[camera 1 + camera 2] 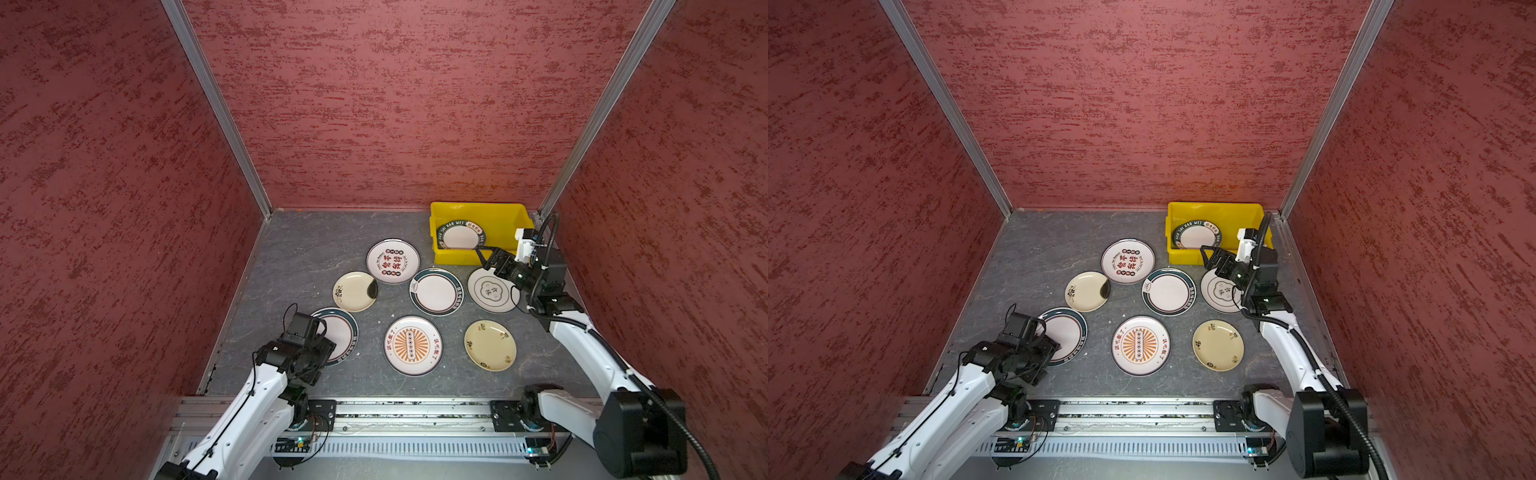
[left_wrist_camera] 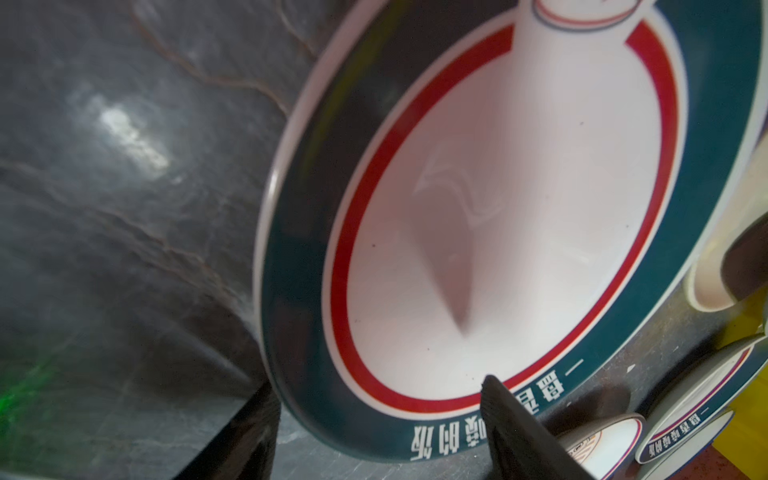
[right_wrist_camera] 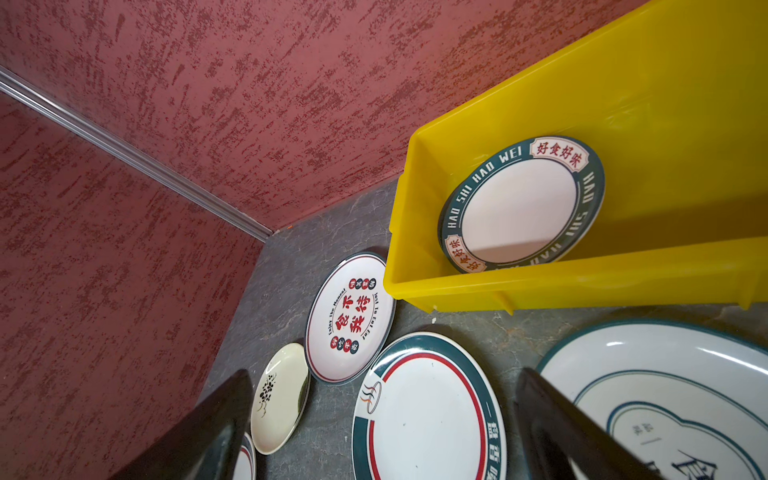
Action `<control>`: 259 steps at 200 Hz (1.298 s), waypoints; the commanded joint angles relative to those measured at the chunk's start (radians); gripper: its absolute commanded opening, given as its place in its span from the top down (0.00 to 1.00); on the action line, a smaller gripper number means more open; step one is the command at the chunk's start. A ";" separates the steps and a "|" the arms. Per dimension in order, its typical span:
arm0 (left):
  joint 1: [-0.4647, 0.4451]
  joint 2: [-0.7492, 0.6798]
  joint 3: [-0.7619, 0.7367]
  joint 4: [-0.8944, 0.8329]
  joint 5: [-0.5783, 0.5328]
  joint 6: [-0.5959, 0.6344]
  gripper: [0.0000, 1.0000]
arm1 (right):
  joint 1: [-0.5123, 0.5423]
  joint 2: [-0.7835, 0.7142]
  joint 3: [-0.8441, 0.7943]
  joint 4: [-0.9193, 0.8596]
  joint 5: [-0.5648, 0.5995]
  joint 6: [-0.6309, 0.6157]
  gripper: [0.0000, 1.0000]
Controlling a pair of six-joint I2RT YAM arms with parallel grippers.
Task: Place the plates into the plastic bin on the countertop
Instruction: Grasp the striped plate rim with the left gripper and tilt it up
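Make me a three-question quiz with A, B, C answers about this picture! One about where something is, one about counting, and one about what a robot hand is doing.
1. Where on the countertop does the plastic bin stand?
A) far right corner
B) near left corner
C) the middle

2. How many plates lie inside the bin?
A) none
B) one
C) three

3. How is the right gripper?
A) shut on a plate
B) shut on the bin's rim
C) open, holding nothing

Answers:
1 A: both top views show it at the far edge on the right.
2 B: only the green-rimmed plate is in it.
3 C: its jaws stand apart with nothing gripped between them.
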 commanded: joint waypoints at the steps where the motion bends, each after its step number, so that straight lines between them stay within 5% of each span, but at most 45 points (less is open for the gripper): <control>1: -0.002 -0.002 -0.009 0.035 -0.067 -0.017 0.29 | 0.002 -0.025 -0.023 0.038 -0.016 0.010 0.01; 49: 0.004 0.012 -0.083 0.109 -0.057 -0.083 0.32 | 0.002 -0.028 -0.030 0.021 -0.007 0.002 0.01; 66: 0.006 0.013 -0.104 0.147 -0.046 -0.092 0.46 | 0.003 -0.027 -0.032 0.027 -0.017 0.001 0.01; 119: 0.013 0.005 -0.121 0.152 -0.060 -0.126 0.48 | 0.003 -0.022 -0.042 0.041 -0.016 0.013 0.01; 156: 0.029 -0.005 -0.136 0.170 -0.055 -0.139 0.71 | 0.003 -0.025 -0.043 0.041 -0.013 0.015 0.01; 259: 0.128 -0.024 -0.143 0.191 -0.023 -0.096 0.81 | 0.003 -0.022 -0.047 0.050 -0.007 0.027 0.01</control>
